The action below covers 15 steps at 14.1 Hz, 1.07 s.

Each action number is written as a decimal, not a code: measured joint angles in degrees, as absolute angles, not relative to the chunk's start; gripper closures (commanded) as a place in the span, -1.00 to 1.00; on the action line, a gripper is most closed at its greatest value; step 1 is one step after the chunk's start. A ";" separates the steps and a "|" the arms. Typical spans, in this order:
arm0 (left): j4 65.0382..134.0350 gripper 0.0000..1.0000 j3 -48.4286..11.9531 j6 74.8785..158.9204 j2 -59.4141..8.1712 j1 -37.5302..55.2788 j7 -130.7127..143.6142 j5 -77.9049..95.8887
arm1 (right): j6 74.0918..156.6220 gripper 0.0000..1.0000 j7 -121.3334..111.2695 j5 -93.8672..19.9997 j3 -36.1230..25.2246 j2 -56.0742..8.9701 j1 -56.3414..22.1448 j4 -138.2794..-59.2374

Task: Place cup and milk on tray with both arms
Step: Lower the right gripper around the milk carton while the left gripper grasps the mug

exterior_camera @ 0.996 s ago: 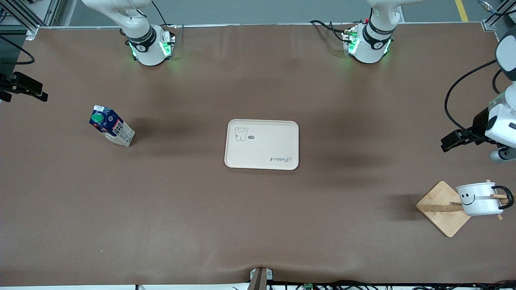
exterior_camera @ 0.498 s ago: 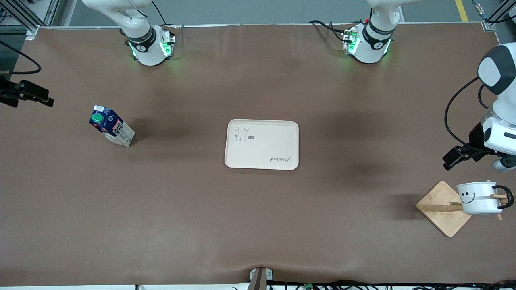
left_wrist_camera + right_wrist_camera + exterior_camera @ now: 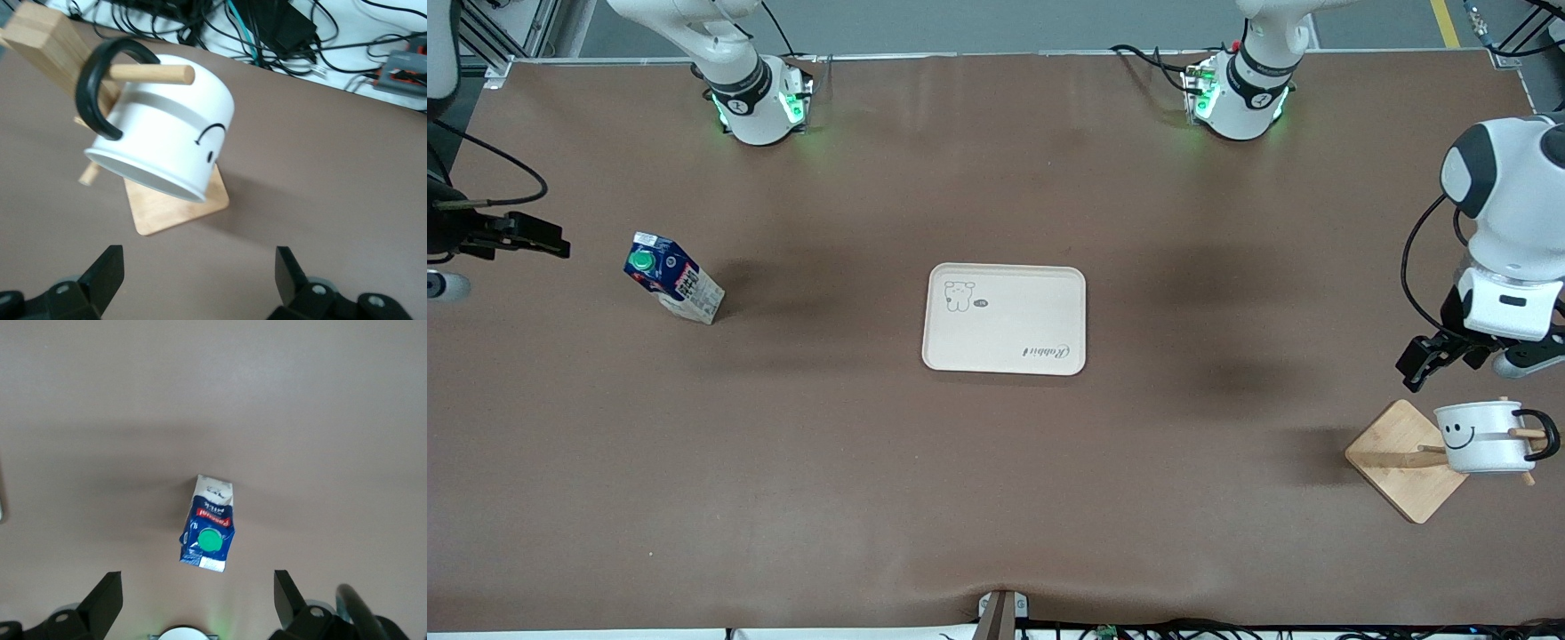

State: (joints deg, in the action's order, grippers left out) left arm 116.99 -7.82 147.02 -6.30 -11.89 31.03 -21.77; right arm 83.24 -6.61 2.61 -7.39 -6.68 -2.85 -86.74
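The cup (image 3: 1480, 438) hangs by its black handle on a peg of a wooden rack at the left arm's end of the table. It also shows in the left wrist view (image 3: 167, 143), tilted on the peg. My left gripper (image 3: 1423, 360) is open and empty over the bare table beside the rack; it also shows in its own wrist view (image 3: 199, 277). The milk (image 3: 671, 287) stands at the right arm's end and shows in the right wrist view (image 3: 208, 533). My right gripper (image 3: 538, 238) is open and empty, apart from the milk, and shows in its own view (image 3: 198, 600). The tray (image 3: 1005, 318) lies mid-table, bare.
The wooden rack's square base (image 3: 1400, 462) sits under the cup, with pegs sticking out; the base also shows in the left wrist view (image 3: 173, 207). Cables (image 3: 267, 27) lie past the table's edge near the rack.
My left gripper has come down closer to the rack and cup. My right gripper has moved in from the table's end toward the milk. Cup, milk and tray have not moved.
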 measured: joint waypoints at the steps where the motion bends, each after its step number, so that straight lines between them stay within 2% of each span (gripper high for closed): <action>1: 117.23 -1.00 -7.88 147.59 -6.36 -11.88 34.11 -24.99 | 83.17 -1.00 -6.61 3.00 -7.35 -7.01 -3.01 -86.16; 4: 117.56 -0.94 -7.93 149.54 -7.08 -11.89 38.41 -29.62 | 81.45 -1.00 -6.57 2.79 -7.72 -7.60 -2.02 -86.01; 7: 117.59 -0.89 -7.87 151.67 -8.24 -12.20 38.97 -30.04 | 75.13 -1.00 -5.41 2.70 -7.50 -9.14 -2.29 -86.15; 10: 117.31 -0.86 -7.83 153.90 -9.18 -13.32 39.08 -32.35 | 75.00 -1.00 -4.97 2.54 -7.44 -11.25 -2.45 -86.16; 12: 117.18 -0.73 -7.81 157.20 -10.58 -14.38 39.16 -33.20 | 75.60 -1.00 -4.96 2.52 -7.48 -11.80 -2.41 -86.02; 15: 116.84 -0.66 -7.81 160.85 -12.78 -15.07 39.16 -33.77 | 77.76 -1.00 -4.97 2.48 -7.48 -11.82 -2.41 -84.93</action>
